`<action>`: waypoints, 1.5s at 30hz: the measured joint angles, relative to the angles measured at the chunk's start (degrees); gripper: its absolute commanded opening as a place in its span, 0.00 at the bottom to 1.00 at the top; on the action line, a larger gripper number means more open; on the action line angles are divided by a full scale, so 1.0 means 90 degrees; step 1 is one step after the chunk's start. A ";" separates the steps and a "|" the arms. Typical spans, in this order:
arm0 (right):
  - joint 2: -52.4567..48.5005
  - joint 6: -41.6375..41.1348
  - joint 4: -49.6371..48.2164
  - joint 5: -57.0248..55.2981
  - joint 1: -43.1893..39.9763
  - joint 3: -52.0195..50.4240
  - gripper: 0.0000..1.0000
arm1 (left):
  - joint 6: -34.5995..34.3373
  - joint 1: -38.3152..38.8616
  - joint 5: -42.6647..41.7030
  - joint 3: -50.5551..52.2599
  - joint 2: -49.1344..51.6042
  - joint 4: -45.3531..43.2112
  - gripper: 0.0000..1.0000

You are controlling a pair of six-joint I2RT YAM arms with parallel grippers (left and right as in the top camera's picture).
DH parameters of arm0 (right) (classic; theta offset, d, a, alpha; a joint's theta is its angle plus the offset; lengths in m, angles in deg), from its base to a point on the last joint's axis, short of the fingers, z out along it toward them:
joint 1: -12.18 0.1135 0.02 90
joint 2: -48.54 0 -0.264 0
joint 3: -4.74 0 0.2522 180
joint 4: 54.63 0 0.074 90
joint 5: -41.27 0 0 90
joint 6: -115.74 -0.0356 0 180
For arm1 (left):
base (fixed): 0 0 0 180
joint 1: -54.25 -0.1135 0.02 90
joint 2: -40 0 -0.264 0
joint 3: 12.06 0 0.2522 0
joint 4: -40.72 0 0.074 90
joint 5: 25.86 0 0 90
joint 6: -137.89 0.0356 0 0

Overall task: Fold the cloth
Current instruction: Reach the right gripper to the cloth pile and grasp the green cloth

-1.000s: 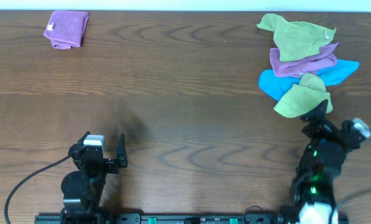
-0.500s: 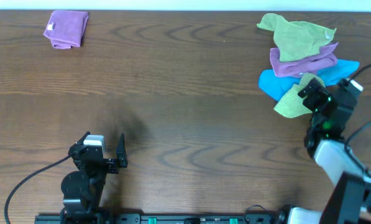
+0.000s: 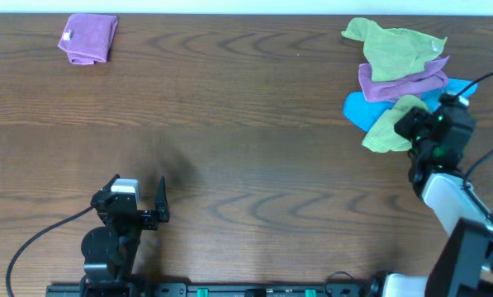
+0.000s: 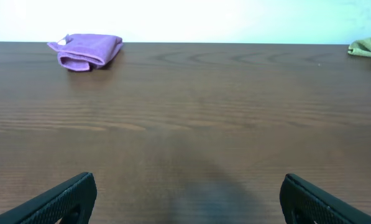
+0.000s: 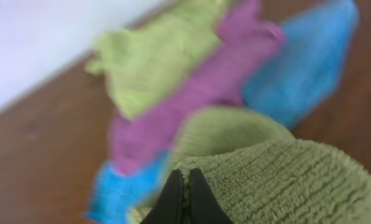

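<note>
1. A folded purple cloth (image 3: 89,38) (image 4: 86,51) lies at the far left corner of the table (image 3: 246,124), well apart from everything else.
2. The left gripper (image 3: 139,191) (image 4: 188,183) sits low at the near left edge. Its jaws are spread wide with nothing between them, and bare wood shows under the gap.
3. At the far right is a loose pile. A far green cloth (image 3: 391,45) lies at the back, with its near edge partly over a purple cloth (image 3: 399,81). A blue cloth (image 3: 360,109) lies under that.
4. The near green cloth (image 3: 382,134) (image 5: 284,180) lies rumpled at the front of the pile, overlapping the blue one.
5. The right gripper (image 3: 405,125) (image 5: 180,193) is at the right side of the near green cloth. Its jaws are pressed together, pinching a raised fold of that cloth.
</note>
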 measured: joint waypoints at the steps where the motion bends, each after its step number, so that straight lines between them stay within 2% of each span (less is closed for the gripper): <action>1: 0.0107 0.0022 0.0012 0.0168 0.0019 0.0117 0.01 | 0.0000 0.0000 0.0000 0.0000 0.0000 -0.0002 0.95; 4: 0.0464 0.0153 0.0024 0.0908 0.0231 0.0721 0.01 | 0.0000 0.0000 -0.0002 0.0000 0.0000 0.0000 0.95; 10: 0.0699 0.0265 0.0527 0.2101 0.1231 0.1962 0.01 | 0.0000 0.0000 -0.0002 0.0000 0.0000 0.0000 0.95; 17: 0.0695 0.0136 0.0653 0.3118 0.3300 0.2531 0.01 | 0.0000 0.0000 0.0000 0.0000 0.0000 0.0000 0.95; 23: 0.0697 -0.0070 0.0636 0.3237 0.4945 0.2744 0.01 | 0.0000 0.0000 0.0000 0.0000 0.0000 0.0000 0.95; 29: 0.0697 -0.0427 0.0826 0.3181 0.5221 0.2747 0.01 | 0.0000 0.0000 0.0000 0.0000 0.0000 0.0000 0.95; 39: 0.0517 -0.0505 0.1022 0.2676 0.5297 0.2747 0.01 | 0.0000 0.0000 0.0000 0.0000 0.0000 0.0000 0.95; 45: -0.0168 -0.0763 0.0000 0.2710 0.5593 0.2754 0.01 | 0.0000 0.0000 0.0000 0.0000 0.0000 0.0002 0.95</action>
